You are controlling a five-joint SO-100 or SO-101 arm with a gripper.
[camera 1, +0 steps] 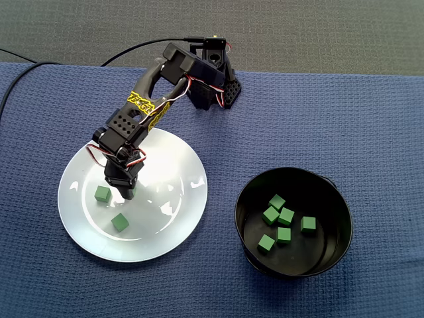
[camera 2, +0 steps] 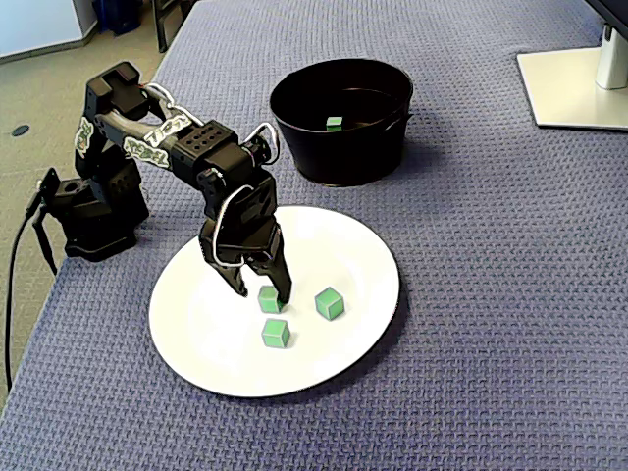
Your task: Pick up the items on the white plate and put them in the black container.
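One green cube (camera 2: 270, 299) sits between the tips of the partly open pincer (camera 2: 263, 293) on the white plate (camera 2: 196, 329).

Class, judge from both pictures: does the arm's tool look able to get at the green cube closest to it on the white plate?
Probably yes. The tool is open and low over the plate, with that cube at its fingertips. The two other cubes lie apart; nothing blocks it.
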